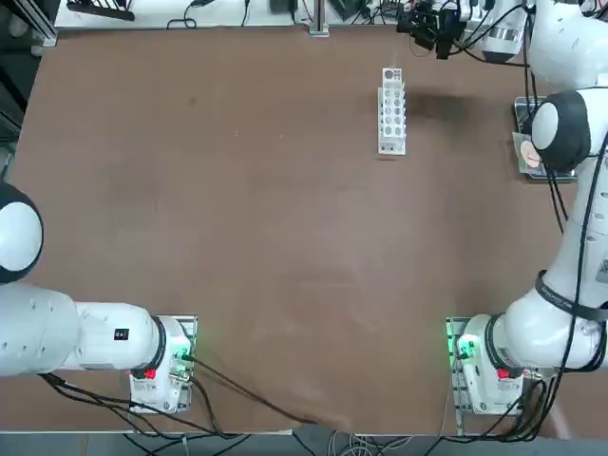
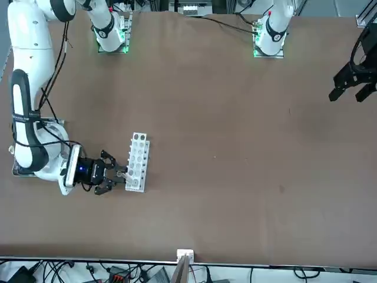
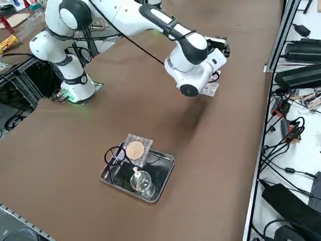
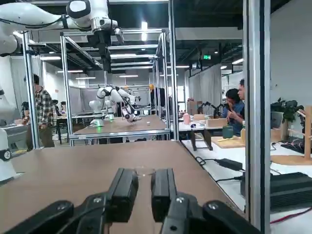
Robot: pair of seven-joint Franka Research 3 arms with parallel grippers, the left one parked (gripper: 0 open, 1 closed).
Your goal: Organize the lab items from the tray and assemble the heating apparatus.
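Observation:
The tray [image 3: 168,161] lies near the table's right edge. In it are the clear glass burner [image 3: 141,183], the black wire tripod [image 3: 113,154] and the grey gauze mat [image 3: 136,149], which leans over the rim. From overhead my arm covers most of the tray [image 1: 522,112], and only a bit of the mat [image 1: 528,155] shows. My right gripper [image 1: 410,26] [image 2: 122,174] [image 3: 224,47] [image 4: 144,187] hangs level near the far edge, well away from the tray. Its fingers are shut to a narrow slit with a thin clear thing between them.
A white test tube rack [image 1: 391,109] [image 2: 138,162] lies flat on the table close to the gripper. The far edge carries cables and boxes [image 3: 296,75]. People stand in the room beyond the table.

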